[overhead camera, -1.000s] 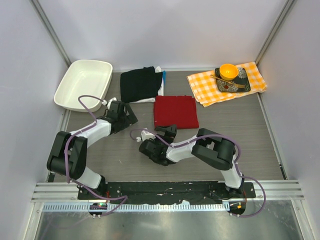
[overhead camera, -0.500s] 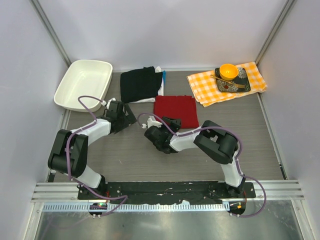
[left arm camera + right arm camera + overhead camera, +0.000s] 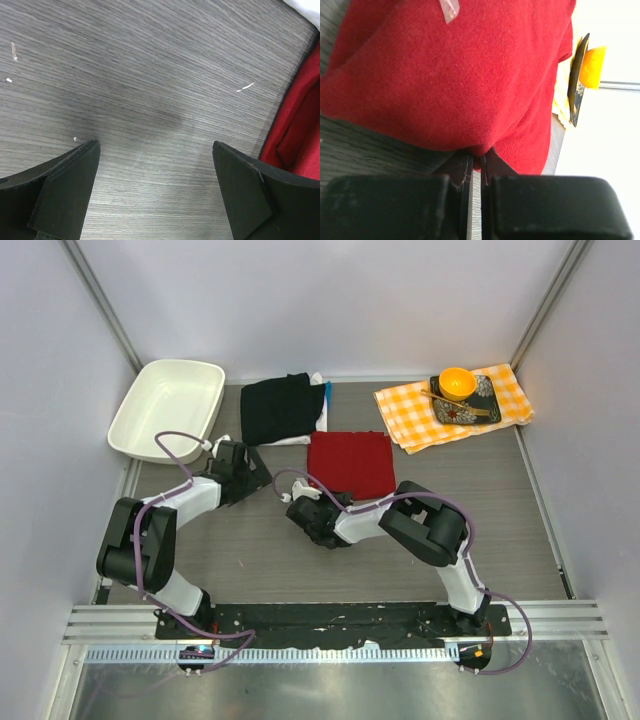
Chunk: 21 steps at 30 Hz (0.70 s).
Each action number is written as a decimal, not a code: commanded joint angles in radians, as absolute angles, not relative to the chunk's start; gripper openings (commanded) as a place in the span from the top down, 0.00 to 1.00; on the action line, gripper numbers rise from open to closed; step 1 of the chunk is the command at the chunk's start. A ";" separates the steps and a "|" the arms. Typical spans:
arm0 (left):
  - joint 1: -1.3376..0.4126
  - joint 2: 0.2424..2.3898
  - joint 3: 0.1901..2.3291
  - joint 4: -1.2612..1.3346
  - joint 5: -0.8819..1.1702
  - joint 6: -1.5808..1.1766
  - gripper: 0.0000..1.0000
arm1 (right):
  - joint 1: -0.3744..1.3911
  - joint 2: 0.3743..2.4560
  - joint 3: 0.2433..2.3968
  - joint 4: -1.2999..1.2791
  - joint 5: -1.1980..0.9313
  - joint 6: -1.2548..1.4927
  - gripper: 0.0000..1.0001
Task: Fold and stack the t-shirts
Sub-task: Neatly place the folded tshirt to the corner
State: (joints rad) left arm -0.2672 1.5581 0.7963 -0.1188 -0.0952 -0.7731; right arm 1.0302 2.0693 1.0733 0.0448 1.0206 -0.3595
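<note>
A folded red t-shirt [image 3: 350, 462] lies on the table's middle, and it fills the right wrist view [image 3: 460, 75]. My right gripper [image 3: 320, 494] is at about the middle of the shirt's near edge, and its jaws are shut on a pinch of the red hem [image 3: 477, 156]. A folded black t-shirt [image 3: 280, 408] lies behind, on top of a white one [image 3: 318, 390]. My left gripper [image 3: 254, 466] hovers low over bare table to the left of the red shirt, open and holding nothing [image 3: 155, 150]. The red shirt's edge [image 3: 300, 125] shows beside its right finger.
A white tub [image 3: 167, 408] stands at the back left. At the back right an orange-and-white checked cloth [image 3: 410, 412] carries a dark plate [image 3: 478, 406] with an orange bowl [image 3: 457, 382]. Walls close in on three sides.
My right gripper slid forward to the red t-shirt's near edge and closed on it. The left arm barely moved and stayed open.
</note>
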 commanded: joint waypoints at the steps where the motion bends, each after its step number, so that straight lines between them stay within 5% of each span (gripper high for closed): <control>1: -0.255 1.562 0.804 -0.080 -0.084 -0.755 0.00 | 1.025 2.114 1.095 -0.021 0.962 -0.308 0.99; 21: -0.267 1.457 0.552 0.191 0.199 -1.000 0.00 | 1.095 1.879 1.025 -0.242 0.917 -0.117 0.99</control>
